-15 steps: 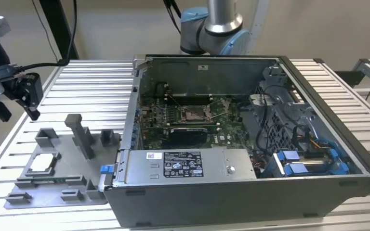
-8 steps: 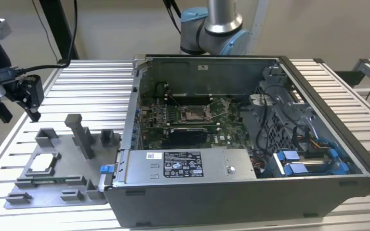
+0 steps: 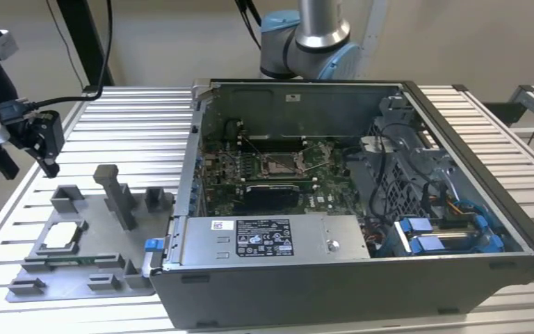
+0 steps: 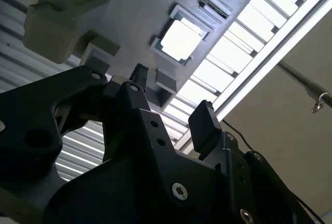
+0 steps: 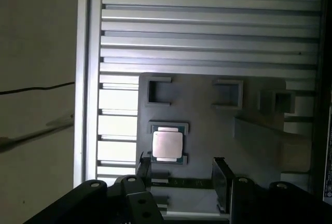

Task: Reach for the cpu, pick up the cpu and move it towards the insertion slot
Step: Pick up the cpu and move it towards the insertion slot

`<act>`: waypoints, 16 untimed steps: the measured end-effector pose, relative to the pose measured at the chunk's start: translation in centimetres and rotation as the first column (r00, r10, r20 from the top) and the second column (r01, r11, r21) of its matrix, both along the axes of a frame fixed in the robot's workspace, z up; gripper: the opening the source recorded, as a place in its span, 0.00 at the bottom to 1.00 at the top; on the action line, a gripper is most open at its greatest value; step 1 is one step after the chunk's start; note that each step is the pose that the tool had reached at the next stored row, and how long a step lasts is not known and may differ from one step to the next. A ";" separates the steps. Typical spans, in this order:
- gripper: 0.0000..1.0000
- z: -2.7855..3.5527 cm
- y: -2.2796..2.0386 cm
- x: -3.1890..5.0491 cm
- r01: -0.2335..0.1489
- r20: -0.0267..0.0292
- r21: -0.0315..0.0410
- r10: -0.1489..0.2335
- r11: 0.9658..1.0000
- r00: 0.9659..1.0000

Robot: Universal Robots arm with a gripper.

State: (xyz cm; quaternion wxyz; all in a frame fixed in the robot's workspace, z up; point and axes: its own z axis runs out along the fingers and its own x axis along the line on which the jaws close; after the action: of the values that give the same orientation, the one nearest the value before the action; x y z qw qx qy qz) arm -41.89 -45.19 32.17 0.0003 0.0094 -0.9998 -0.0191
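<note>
Fingers (image 5: 220, 181) stand apart with nothing between them; in both wrist views I see the two black tips open and the gap empty. So the gripper (image 3: 44, 154) is free. It hangs above the grey fixture plate (image 3: 100, 243) and does not touch it.

Just beyond the tips lies the cpu (image 5: 167, 144), flat in its square nest on that plate, silvery side up. In the first wrist view the chip is not in the middle of the gap; it sits closer to one finger than to the other. In the exterior view it is at about five o'clock from the gripper, near but clearly lower.

I judge that the step in hand is the reach. To do it well I would bring the chip to the middle of the gap, keep the fingers wide and come down straight and slowly. The nest walls stand close around the chip, and such a thin part gives little edge to hold. A tall grey post (image 3: 119, 198) stands at about two o'clock from the chip and I must keep away from it.

Farther off, the open computer case (image 3: 341, 292) rests on the slatted table (image 3: 128, 125). The insertion slot (image 3: 281, 165) is inside it, at about two o'clock from the cpu and well apart, with the case wall between them.
</note>
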 end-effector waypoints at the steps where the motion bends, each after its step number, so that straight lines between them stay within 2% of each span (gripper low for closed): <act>1: 1.00 0.00 0.00 0.00 0.000 0.000 0.000 0.000 1.000 1.000; 16: 1.00 -0.84 0.00 0.00 0.000 0.000 0.000 0.000 1.000 1.000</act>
State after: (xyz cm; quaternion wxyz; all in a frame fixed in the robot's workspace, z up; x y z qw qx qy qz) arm -41.90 -45.19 31.33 0.0003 0.0094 -0.9998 -0.0191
